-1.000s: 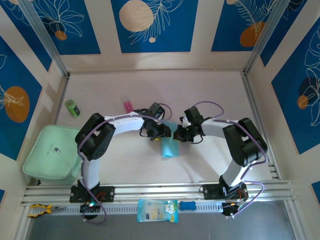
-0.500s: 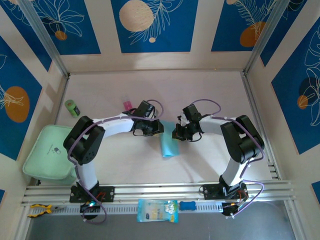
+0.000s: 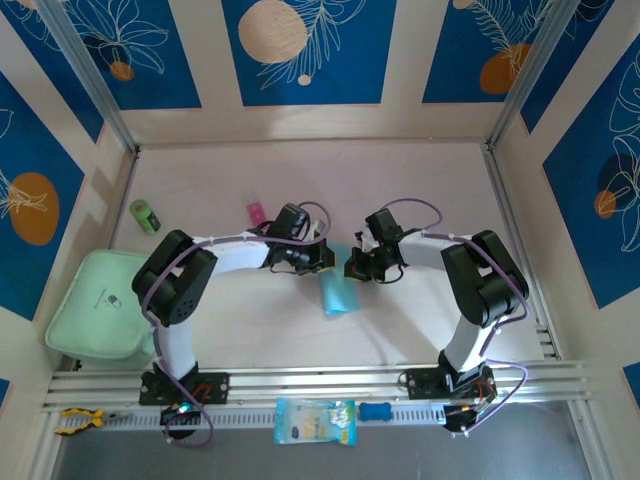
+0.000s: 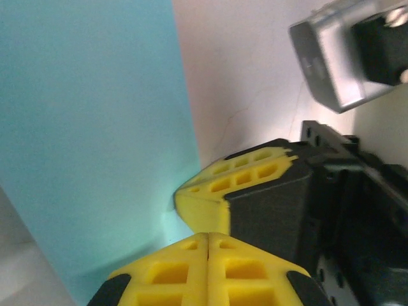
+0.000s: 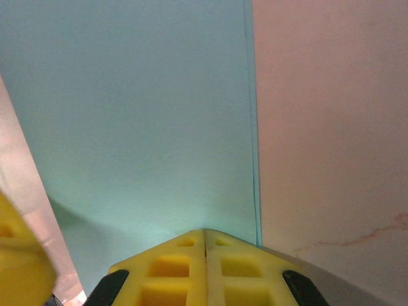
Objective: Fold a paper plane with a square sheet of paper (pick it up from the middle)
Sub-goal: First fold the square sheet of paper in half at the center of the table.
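Fingers of the left gripper are pressed together, yellow pad against yellow pad, with no gap visible in the left wrist view. Their tips are raised over the far end of the thin light cyan-blue folded sheet of paper, and nothing seems to be caught between them. The sheet lies flat on the pale table, in the middle of the top view. It is a narrow strip whose long axis runs from upper to lower frame, slightly tilted, and its upper end sits between the two grippers. On the right of it, the right gripper also has its jaws closed on each other, tips over the paper. Both arms are about equally near, one on each side of this upper end, so I judge that the coming move works along the long axis. Compared with half a second ago, the left gripper and its elbow have shifted a little rightward toward the paper. The right arm and the sheet have kept their place.
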Controlling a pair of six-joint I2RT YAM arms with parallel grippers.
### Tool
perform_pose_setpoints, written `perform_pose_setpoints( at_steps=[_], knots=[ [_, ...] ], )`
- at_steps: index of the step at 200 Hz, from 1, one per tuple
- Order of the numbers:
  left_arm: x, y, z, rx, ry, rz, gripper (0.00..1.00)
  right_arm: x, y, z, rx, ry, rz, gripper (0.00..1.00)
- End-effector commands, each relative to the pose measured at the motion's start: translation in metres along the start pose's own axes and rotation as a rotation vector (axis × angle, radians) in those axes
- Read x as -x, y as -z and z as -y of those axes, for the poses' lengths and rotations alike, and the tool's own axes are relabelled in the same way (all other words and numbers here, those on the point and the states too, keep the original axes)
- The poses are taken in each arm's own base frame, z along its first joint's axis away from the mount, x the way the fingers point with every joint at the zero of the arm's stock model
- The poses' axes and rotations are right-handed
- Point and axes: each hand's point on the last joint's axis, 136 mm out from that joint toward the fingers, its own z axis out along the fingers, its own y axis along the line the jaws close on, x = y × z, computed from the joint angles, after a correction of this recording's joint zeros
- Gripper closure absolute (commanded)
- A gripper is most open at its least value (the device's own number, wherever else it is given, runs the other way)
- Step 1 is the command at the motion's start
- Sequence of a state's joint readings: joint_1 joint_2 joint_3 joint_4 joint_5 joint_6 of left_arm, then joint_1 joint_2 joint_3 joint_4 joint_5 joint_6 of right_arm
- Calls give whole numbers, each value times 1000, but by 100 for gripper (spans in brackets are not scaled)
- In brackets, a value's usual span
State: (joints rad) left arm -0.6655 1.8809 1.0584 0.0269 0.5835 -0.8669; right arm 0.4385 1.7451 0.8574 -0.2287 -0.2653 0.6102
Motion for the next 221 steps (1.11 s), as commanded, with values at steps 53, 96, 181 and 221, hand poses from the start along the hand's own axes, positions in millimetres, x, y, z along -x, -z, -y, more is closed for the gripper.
perform_pose_setpoints(
  at_steps=[53,96,181,221],
  knots=[
    [-32,-15,-73,132,48,-97,99,-28,-12,45,-146,-87,-75,100],
    [-35,-9,-80,163,25,-95,96,-29,-13,44,-143,-96,-70,100],
    [-24,5,-9,-64,23,-58,95,-32,-12,46,-153,-98,-70,100],
    [-45,-5,-41,22,53,-106,95,-36,-12,49,-160,-102,-65,100]
  ],
)
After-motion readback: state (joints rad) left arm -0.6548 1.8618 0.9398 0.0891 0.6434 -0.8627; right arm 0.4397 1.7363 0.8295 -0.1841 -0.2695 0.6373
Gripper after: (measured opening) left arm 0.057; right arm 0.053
